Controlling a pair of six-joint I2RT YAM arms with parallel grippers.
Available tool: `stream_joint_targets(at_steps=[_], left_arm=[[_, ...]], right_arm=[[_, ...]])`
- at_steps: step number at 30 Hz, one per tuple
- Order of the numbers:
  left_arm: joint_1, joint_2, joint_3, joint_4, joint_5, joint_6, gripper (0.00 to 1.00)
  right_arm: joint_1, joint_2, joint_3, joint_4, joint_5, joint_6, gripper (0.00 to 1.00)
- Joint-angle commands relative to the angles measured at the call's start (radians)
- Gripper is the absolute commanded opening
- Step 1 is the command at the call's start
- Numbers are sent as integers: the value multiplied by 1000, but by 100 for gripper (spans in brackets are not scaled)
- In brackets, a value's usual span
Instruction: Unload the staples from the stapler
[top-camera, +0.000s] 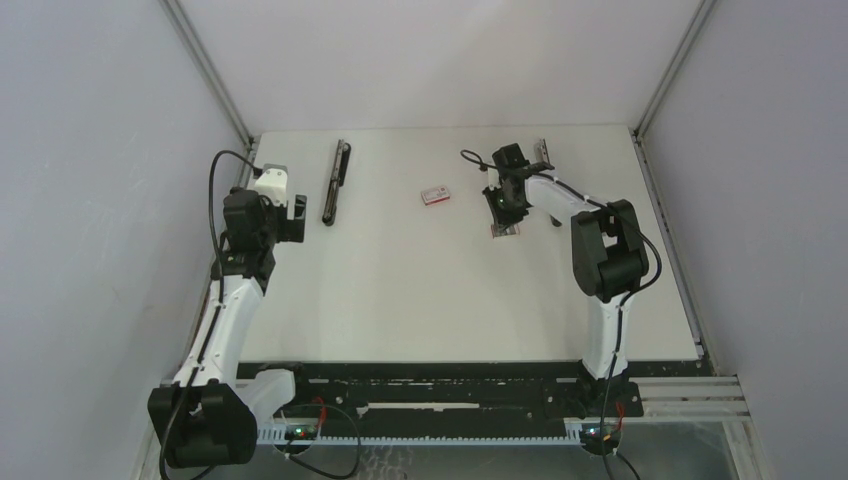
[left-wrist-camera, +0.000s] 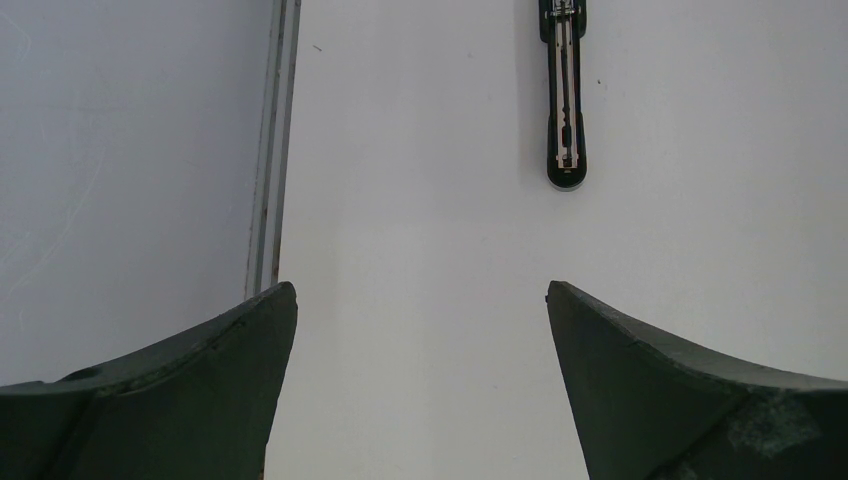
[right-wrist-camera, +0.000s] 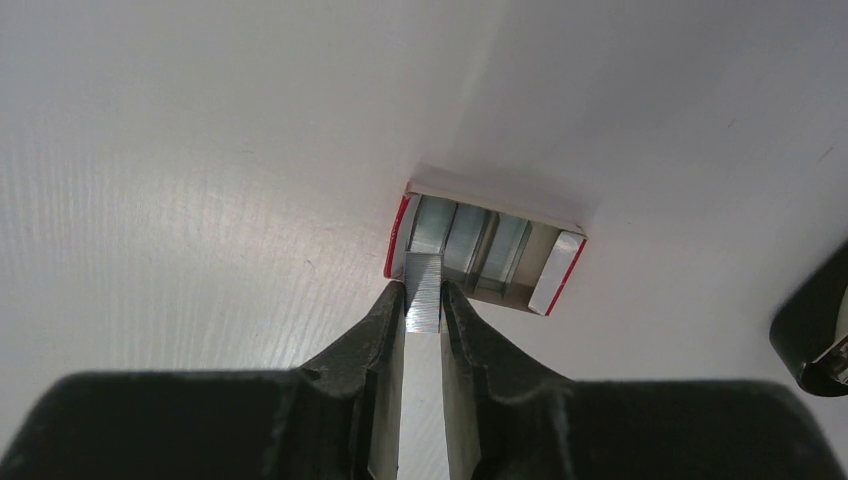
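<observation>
Between the clenched jaws of the right gripper (right-wrist-camera: 423, 293), with the open red-edged box (right-wrist-camera: 558, 272) at one o'clock, sits a strip of staples (right-wrist-camera: 424, 272) (likely light, stiff, slick, snappable: pinch its flat sides); the left gripper (left-wrist-camera: 421, 298) gapes empty.

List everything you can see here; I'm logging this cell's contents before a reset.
stapler: one, black, opened flat, far left of the table
small box: one, red and white, middle of the far half
open box: one, red and white, below the right gripper, several grey strips inside
staples: one grey strip, pinched over the open box
dark item: one, black and metal, far edge behind the right arm; too hidden to name
table: one, white
left gripper: one, black, open and empty, above bare table near the stapler
right gripper: one, black, shut on the staples
</observation>
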Motion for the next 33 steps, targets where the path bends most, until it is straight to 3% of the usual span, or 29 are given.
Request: stream_joint_targets(at_steps=[1,33], left_arm=[[7,-6,-17,32,15,-3,100],[7,3,-18,32,17,-2,100]], right_arm=[[-3,9,42,17,27,15,16],[-7,51,53,48,43,43,14]])
